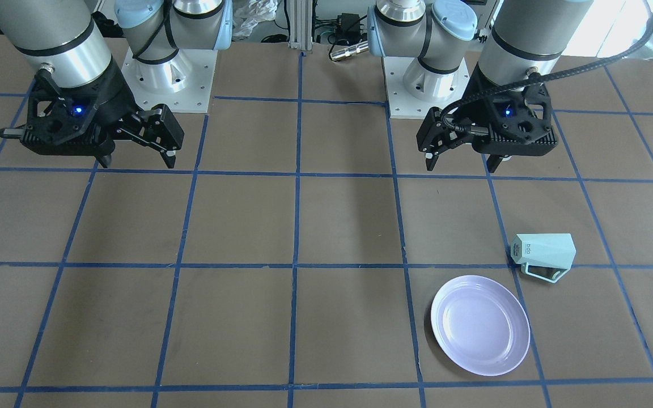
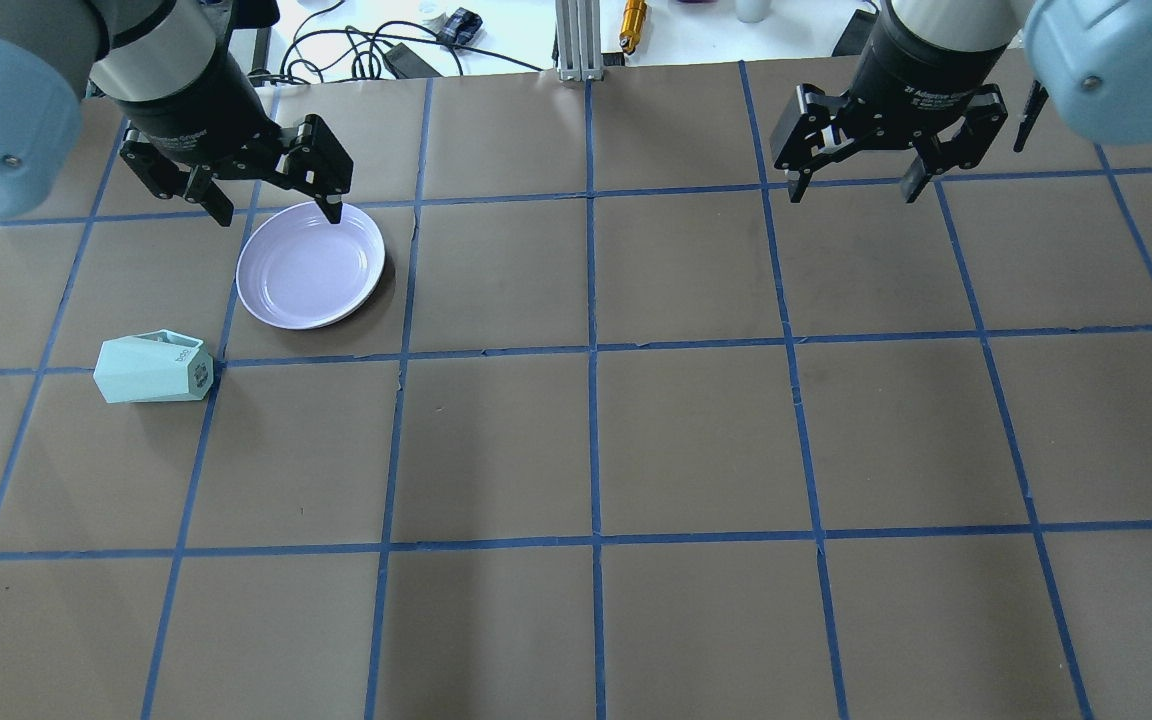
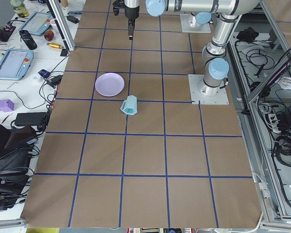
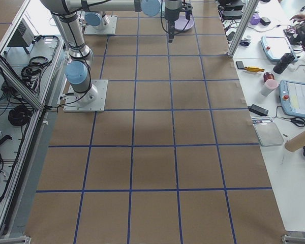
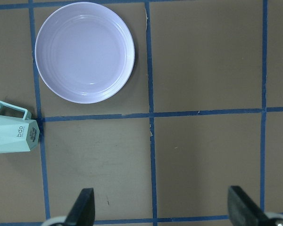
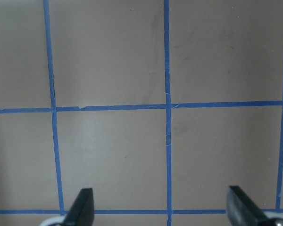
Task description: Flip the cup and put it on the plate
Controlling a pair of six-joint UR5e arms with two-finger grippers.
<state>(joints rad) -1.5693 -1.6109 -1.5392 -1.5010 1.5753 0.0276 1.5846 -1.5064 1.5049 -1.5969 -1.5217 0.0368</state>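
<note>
Nearest to the front camera lies the plate [image 1: 480,324]. It rests flat on the tabletop [image 1: 338,226], hollow side up, in the half that belongs to the robot's left arm. On the outer side, the plate's rim covers a short piece of one of the blue tape lines [image 1: 296,226]. The cup [image 1: 545,253] lies on its side near the plate but apart from it, a little closer to the robot and further toward the left end of the tabletop. The cup's base, with the small printed label, faces the middle of the tabletop and sits just beside a crossing of two tape lines. Its mouth turns toward the left end. The handle sticks out on the side away from the robot, which is the plate's side. The left pincer [image 1: 461,168] hangs in the air above the tabletop and points down. It is closer to the robot's base than both things and touches neither of them. Its two fingers stand wide apart, and in the left wrist view only bare tabletop and tape show between them, with the plate and the cup further ahead. The right pincer [image 1: 138,164] hangs at a similar height over the other half, well apart from cup and plate. Its fingers are also spread wide, and below them the right wrist view shows only brown surface and blue lines.
</note>
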